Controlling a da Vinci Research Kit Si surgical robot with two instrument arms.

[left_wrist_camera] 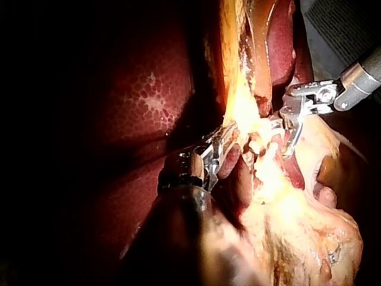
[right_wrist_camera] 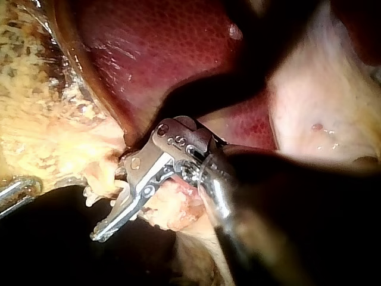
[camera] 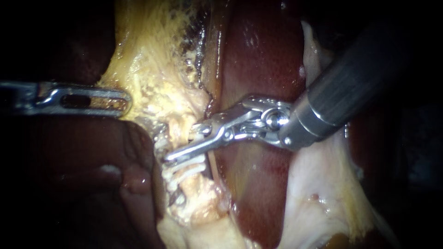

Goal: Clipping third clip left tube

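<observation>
The left tube (camera: 196,189) is a pale yellow stalk running down the middle of the endoscope view. Two white clips (camera: 184,169) cross it. Just above them my right instrument (camera: 185,143) stands open astride the tube, one jaw on each side, with a white clip (camera: 199,133) showing between them. In the right wrist view the right instrument (right_wrist_camera: 113,201) shows the same spread, with tissue in the gap. My left instrument (camera: 123,102) is shut on the yellow fatty tissue (camera: 152,83) at the tube's upper left, and the left instrument (left_wrist_camera: 221,149) holds it taut.
Dark red liver (camera: 258,55) lies behind and to the right of the tube. Another liver lobe (camera: 69,152) fills the lower left. Pale membrane (camera: 318,184) hangs under the right instrument's shaft. The left instrument's tip (right_wrist_camera: 15,193) shows beside the yellow tissue.
</observation>
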